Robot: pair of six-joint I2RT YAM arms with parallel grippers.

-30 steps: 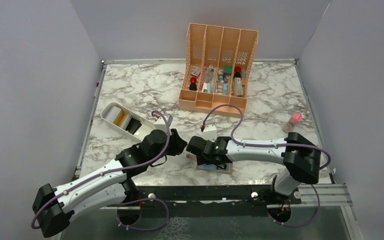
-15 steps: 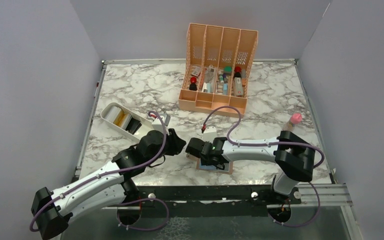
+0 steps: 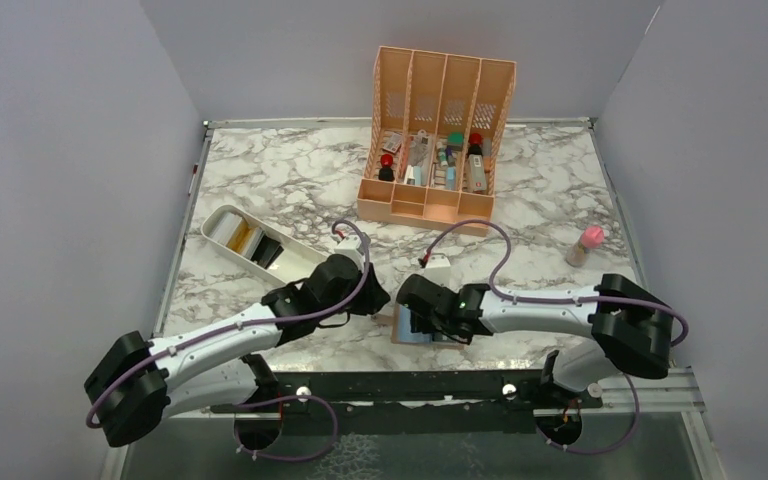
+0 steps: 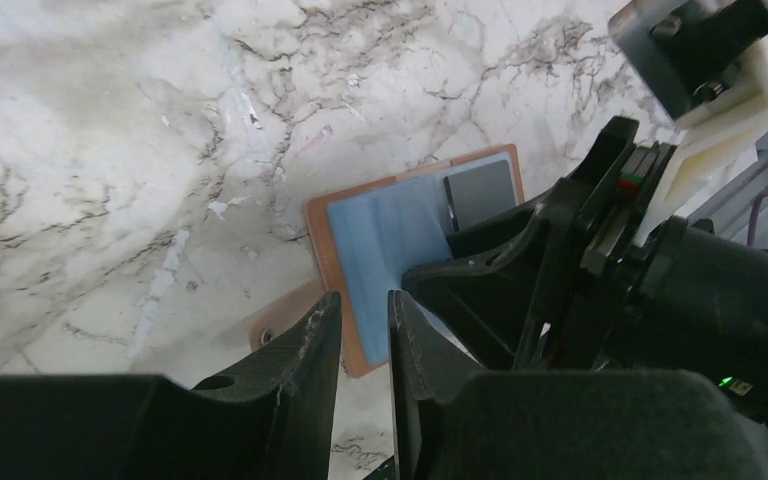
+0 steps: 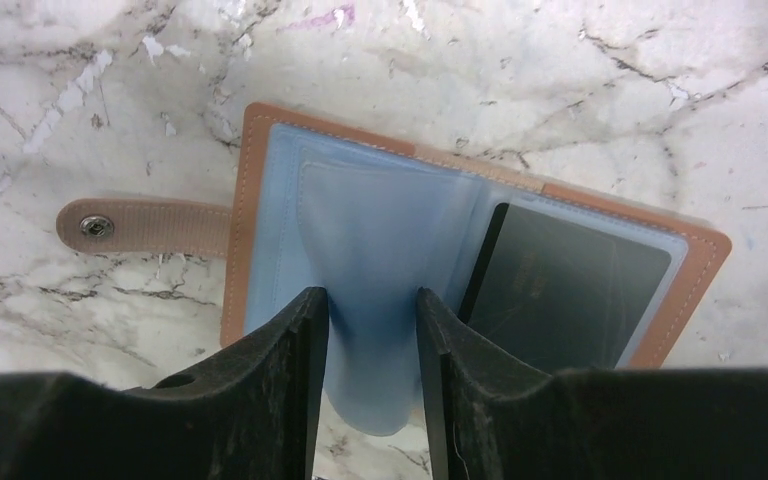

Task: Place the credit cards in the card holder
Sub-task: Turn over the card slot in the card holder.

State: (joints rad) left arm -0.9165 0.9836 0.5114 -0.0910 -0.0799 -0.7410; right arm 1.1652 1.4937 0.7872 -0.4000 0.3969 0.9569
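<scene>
Since the earlier frame, the left arm has been swung rightward, so that the left gripper [image 4: 363, 305] is brought just beside the card holder [image 5: 260, 190], and the right gripper [image 5: 372, 300] has been narrowed. The card holder is laid open on the marble table [image 5: 580, 70] near its front edge, directly beneath the right gripper, which is therefore the nearer. Its long axis is run across that gripper's fingers. A clear blue sleeve [image 5: 380, 220], thin and pliable, is bracketed by the half-closed right jaws and appears pinched. A dark rigid card [image 5: 570, 285] is seated in one pocket. The left jaws are held narrowly apart, with nothing seen between them. Stitched brown leather-like covers and a snap tab [image 5: 145, 226] are noted.
</scene>
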